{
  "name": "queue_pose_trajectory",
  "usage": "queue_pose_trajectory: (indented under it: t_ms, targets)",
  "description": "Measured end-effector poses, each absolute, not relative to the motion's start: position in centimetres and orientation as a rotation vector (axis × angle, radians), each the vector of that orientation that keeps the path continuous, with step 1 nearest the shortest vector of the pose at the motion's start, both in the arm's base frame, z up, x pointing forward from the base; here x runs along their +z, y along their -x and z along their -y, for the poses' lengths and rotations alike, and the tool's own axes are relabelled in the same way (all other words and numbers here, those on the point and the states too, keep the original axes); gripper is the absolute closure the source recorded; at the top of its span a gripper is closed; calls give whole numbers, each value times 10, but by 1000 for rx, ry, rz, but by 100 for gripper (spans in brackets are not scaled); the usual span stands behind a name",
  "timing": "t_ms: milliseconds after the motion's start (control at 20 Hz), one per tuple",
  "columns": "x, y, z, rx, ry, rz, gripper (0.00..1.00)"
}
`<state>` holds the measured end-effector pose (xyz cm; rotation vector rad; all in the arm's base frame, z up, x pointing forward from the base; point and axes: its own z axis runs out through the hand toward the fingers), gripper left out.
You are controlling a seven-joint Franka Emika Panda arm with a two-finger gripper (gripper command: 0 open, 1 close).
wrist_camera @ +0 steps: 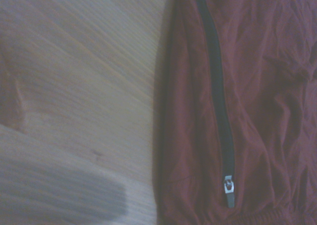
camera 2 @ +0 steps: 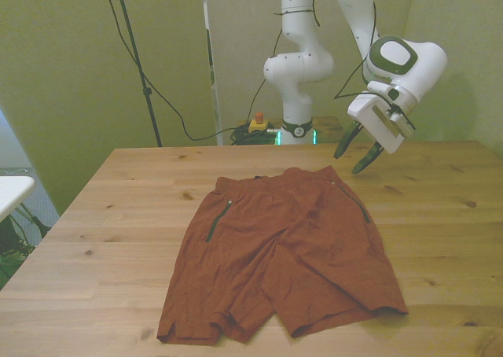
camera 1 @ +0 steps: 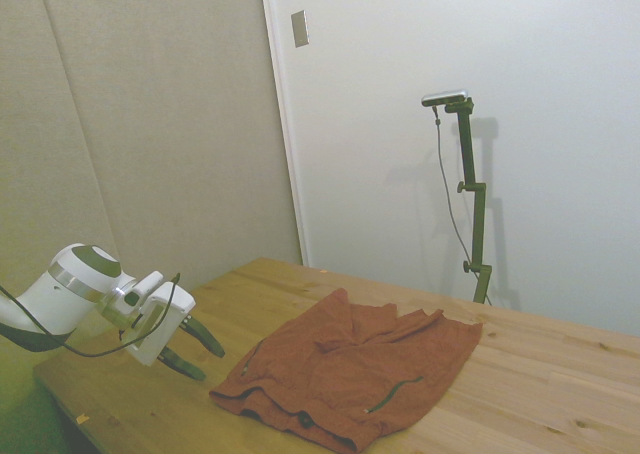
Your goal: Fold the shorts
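One pair of rust-orange shorts (camera 2: 287,255) lies spread flat on the wooden desk (camera 2: 102,239), waistband toward the far edge and both legs reaching the near edge in the front view. The white arm's gripper (camera 2: 358,154) hangs in the air above the desk, just off the waistband corner on the front view's right, its two dark fingers (camera 2: 346,143) spread apart and holding nothing. From the side camera, the fingers (camera 1: 205,339) point down toward the cloth's nearest edge, clear of the fabric and not touching it. A dark zipped pocket line (camera 2: 220,221) marks the shorts' leg on the front view's left; a matching one (wrist_camera: 217,93) fills the wrist camera's close look, its small metal pull (wrist_camera: 228,185) lying near the fabric's edge, bare wood beside it.
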<state>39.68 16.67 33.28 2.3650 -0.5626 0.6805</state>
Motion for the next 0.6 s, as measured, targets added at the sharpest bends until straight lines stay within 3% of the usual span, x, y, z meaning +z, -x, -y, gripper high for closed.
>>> queue_pose_trajectory:
  t_ms: [450, 500, 600]
  targets:
    - [318, -409, -134, 628, -2311, 597, 0]
    - [318, -411, -129, 626, -2305, 602, 100]
    - [316, -414, -122, 622, -2295, 605, 100]
